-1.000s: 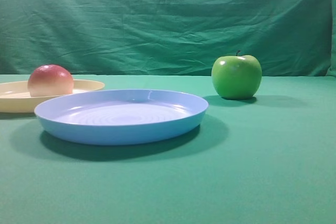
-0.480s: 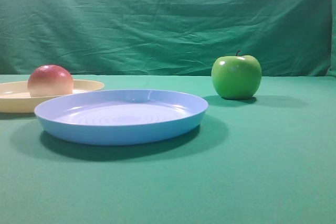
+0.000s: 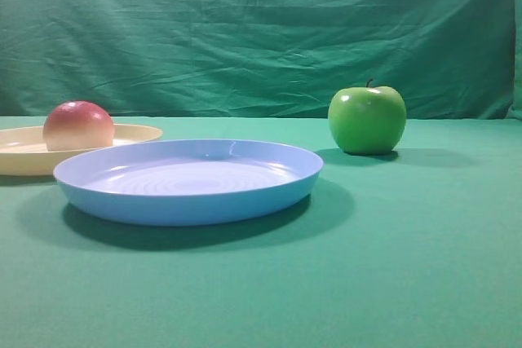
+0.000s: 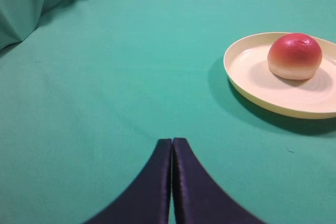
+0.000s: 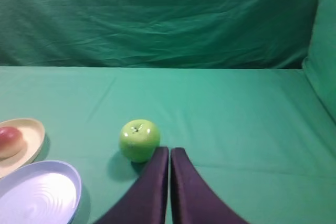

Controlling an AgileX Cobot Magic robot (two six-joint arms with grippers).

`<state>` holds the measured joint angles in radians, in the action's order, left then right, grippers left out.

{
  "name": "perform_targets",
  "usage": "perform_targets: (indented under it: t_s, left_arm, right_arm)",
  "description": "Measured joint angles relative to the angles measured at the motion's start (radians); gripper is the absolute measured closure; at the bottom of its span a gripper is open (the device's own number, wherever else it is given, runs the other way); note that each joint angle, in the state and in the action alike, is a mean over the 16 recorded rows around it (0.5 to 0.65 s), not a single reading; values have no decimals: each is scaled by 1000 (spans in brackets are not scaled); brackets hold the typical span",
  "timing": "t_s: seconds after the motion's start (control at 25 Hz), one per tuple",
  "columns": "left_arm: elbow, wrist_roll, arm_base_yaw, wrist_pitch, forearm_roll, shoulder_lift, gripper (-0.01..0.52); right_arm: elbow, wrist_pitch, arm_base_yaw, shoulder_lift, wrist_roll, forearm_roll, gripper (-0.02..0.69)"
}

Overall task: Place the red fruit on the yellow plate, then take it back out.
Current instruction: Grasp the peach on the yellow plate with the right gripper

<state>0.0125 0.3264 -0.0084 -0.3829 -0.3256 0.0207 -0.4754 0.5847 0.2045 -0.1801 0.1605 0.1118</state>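
On the yellow plate (image 4: 247,80), the red fruit (image 4: 294,56) as before; both tools (image 4: 172,141) (image 5: 169,150) clenched, empty.

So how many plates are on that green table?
2. The yellow plate sits far left with the red fruit resting on it. The light blue plate lies in front of it, nearer the middle, with nothing on it. No others show.
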Motion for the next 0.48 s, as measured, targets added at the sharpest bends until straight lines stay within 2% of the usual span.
perform_targets:
  t_s: [0.48]
  left_arm:
    - [0, 0, 0, 0, 0, 0, 514]
  right_arm:
    - [281, -64, -100, 184, 1, -4, 665]
